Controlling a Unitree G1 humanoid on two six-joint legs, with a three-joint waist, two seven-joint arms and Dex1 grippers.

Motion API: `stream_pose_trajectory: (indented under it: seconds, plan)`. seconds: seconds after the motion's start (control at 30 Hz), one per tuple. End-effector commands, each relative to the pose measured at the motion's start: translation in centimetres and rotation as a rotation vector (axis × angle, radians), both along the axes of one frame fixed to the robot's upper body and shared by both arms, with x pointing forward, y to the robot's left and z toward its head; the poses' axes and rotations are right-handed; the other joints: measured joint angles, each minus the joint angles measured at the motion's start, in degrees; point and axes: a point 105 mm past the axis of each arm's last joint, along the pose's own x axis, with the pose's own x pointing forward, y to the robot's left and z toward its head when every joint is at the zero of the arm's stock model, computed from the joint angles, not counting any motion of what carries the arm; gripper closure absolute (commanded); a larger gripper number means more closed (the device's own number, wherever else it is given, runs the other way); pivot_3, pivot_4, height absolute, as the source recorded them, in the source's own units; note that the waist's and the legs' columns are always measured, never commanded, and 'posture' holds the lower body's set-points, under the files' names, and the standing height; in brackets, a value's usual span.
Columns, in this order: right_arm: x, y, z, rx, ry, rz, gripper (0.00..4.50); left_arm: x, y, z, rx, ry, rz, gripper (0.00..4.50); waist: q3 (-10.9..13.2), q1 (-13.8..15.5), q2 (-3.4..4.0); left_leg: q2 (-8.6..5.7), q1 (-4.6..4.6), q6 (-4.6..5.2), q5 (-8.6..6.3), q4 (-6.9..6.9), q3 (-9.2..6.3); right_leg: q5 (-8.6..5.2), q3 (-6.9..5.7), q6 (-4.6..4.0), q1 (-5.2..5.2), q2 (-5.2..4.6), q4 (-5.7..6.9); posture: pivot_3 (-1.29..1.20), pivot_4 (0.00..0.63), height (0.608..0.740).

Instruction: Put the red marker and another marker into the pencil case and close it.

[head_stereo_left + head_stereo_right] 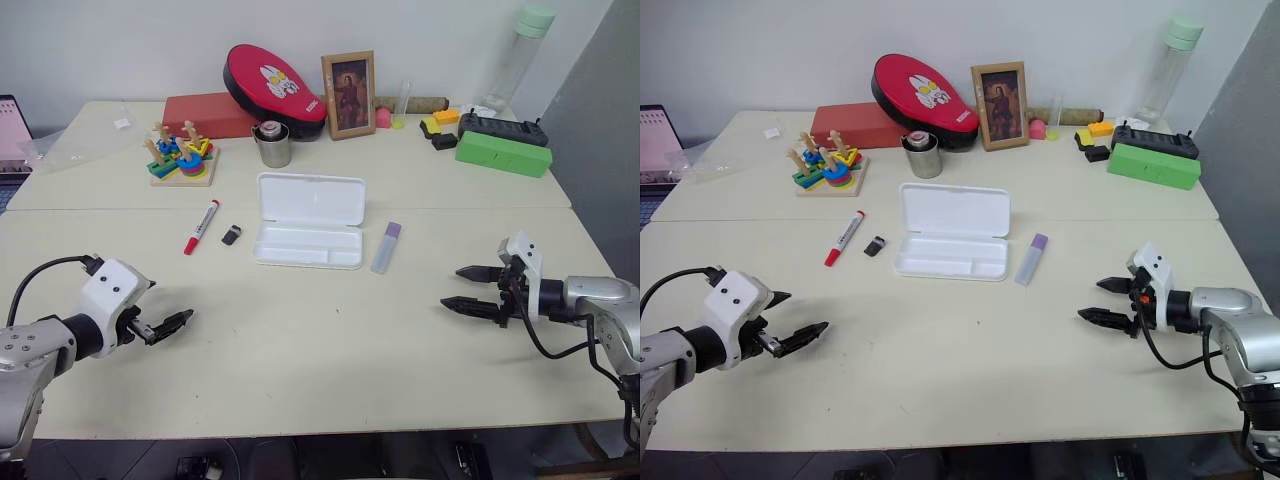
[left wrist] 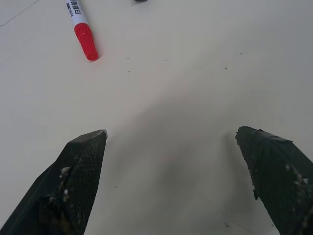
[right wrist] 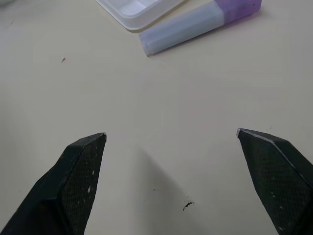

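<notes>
The pencil case [image 1: 308, 222] lies open at the table's middle, its lid flat behind the empty tray. To its left, across a gap, lies the red marker [image 1: 201, 227] with its cap toward me; the left wrist view shows that marker's red cap [image 2: 85, 39]. The other marker [image 1: 386, 247], pale with a lilac cap, lies just right of the case and appears again [image 3: 200, 24] in the right wrist view. My left gripper [image 1: 170, 325] hovers open and empty at the near left, short of the red marker. My right gripper [image 1: 452, 286] is open and empty at the near right, pointing toward the lilac-capped marker.
A small black clip-like object [image 1: 231, 235] lies between the red marker and the case. Behind stand a wooden stacking toy [image 1: 180, 158], metal cup [image 1: 272, 143], red box [image 1: 210, 113], red pouch [image 1: 275, 85], picture frame [image 1: 349, 95], green box [image 1: 503, 153] and tall bottle [image 1: 520, 55].
</notes>
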Motion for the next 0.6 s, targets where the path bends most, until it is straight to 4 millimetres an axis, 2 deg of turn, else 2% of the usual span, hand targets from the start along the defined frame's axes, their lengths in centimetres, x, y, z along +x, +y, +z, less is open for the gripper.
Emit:
stream_pose_trajectory:
  seconds: [0.03, 0.1, 0.17, 0.23, 0.33, 0.47, 0.6]
  plan:
    - [1.0, 3.1, 2.8, 0.056, -0.097, 0.085, 0.01, 0.9, -1.5, 1.7, -0.075, -0.1, -0.018, 0.0, 0.0, -0.11, 0.0, 0.0, 0.0, 0.0, 0.0, 0.01, 0.0, 0.0, 0.0, -0.01, 0.0, 0.0, 0.01, 0.0, 0.15, 0.74]
    - [1.4, 6.4, 3.5, 0.071, -0.128, 0.16, 0.01, 1.7, -4.0, 2.0, -0.169, -0.137, -0.074, 0.0, -0.01, -0.27, 0.09, 0.02, 0.01, 0.0, 0.0, 0.09, -0.02, 0.02, 0.01, 0.01, 0.03, 0.04, 0.07, 0.0, 0.15, 0.74]
    - [1.9, 9.0, 3.2, 0.049, -0.143, 0.224, 0.01, 2.2, -5.8, 2.3, -0.245, -0.167, -0.109, 0.0, -0.01, -0.5, 0.1, 0.09, -0.03, 0.0, 0.0, 0.39, -0.04, 0.1, 0.04, 0.17, 0.03, 0.15, 0.2, 0.0, 0.15, 0.74]
    - [2.9, 10.8, 3.0, 0.036, -0.155, 0.24, 0.01, 2.7, -7.2, 2.4, -0.29, -0.187, -0.138, 0.0, -0.03, -0.42, 0.07, 0.11, -0.07, 0.0, 0.0, 0.59, -0.09, 0.19, 0.03, 0.22, 0.1, 0.2, 0.2, 0.0, 0.15, 0.74]
    - [4.2, 13.8, 3.4, 0.041, -0.174, 0.273, 0.01, 3.4, -10.3, 3.0, -0.342, -0.212, -0.228, 0.0, -0.03, -0.15, 0.06, 0.09, -0.13, 0.0, 0.0, 0.71, -0.1, 0.37, 0.04, 0.03, 0.13, 0.19, 0.15, 0.0, 0.15, 0.74]
    - [5.1, 16.2, 2.4, -0.002, -0.168, 0.33, 0.01, 3.3, -13.5, 3.7, -0.41, -0.219, -0.337, 0.0, -0.04, 0.18, 0.05, 0.08, -0.14, 0.0, 0.01, 0.75, -0.12, 0.42, 0.03, 0.04, 0.15, 0.19, 0.17, 0.0, 0.15, 0.74]
    - [6.0, 17.0, 0.8, -0.068, -0.153, 0.358, 0.01, 3.3, -14.7, 4.2, -0.444, -0.229, -0.371, 0.0, -0.04, 0.07, 0.05, 0.09, -0.14, 0.0, 0.01, 0.74, -0.13, 0.42, 0.01, 0.03, 0.16, 0.19, 0.18, 0.0, 0.15, 0.74]
